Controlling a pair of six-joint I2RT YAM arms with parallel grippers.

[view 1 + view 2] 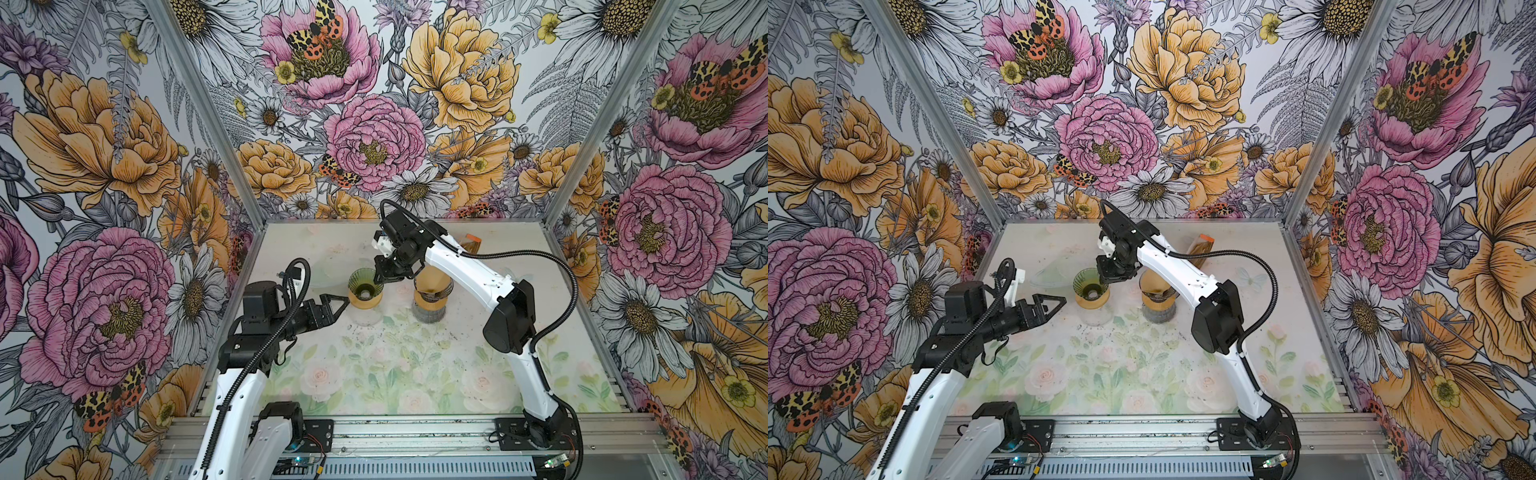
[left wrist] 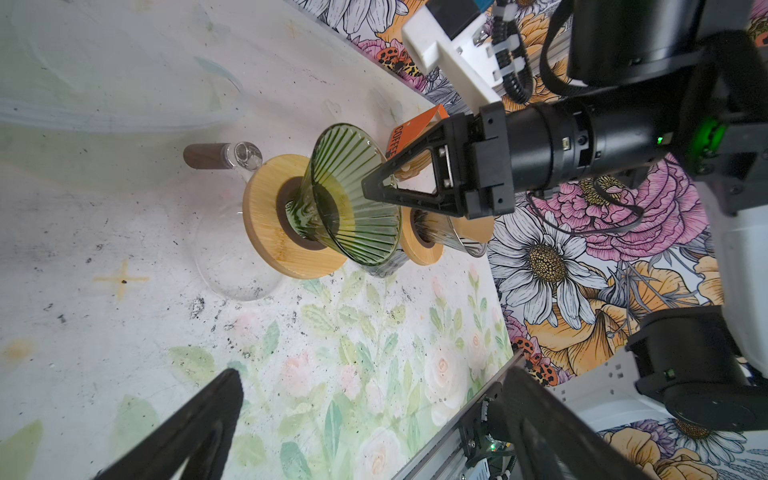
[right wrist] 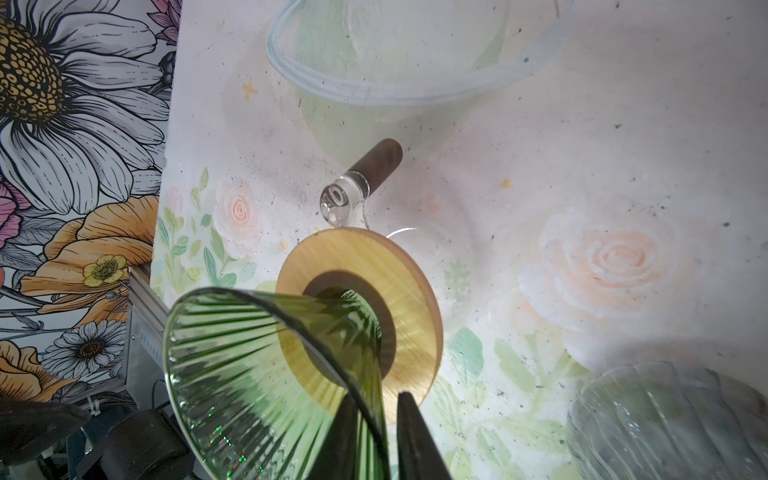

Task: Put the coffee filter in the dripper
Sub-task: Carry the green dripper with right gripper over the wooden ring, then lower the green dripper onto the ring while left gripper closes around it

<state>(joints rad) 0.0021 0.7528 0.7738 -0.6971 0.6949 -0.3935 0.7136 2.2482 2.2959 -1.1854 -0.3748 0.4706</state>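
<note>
Left to right across the flower-printed worktop [image 1: 374, 374]: the left tool [image 2: 372, 374] hangs with its fingers spread wide and nothing between them, pointed at the green dripper [image 1: 365, 286] but stopping short of it. The dripper stands upright on a wooden collar [image 3: 409, 270] over a clear glass carafe [image 2: 232, 270], and its cone is bare.

The right tool [image 3: 376, 405] straddles the dripper's right-hand rim, one finger inside the glass wall and one outside. The right wrist view shows a sliver of worktop between the wall and the outer finger, so the tool is narrowly parted, not pinching. Neither tool carries paper.

The coffee filter [image 1: 432, 275] is most likely the tan cone in a second, clear dripper [image 2: 461, 243] just right of the green one, though the right arm crosses it in both top views. A packet [image 1: 473, 243] with an orange label sits farther back.

The step in hand reads as settling the green dripper before any filter is fetched. Next, the right tool must lift clear of the rim without tipping the glass. It must then take one thin paper edge and lower the filter point-down into the cone.

The carafe's outline nearly vanishes against the pale worktop. The packet is half hidden by the arm, and the left tool's lower finger is out of sight from above.
</note>
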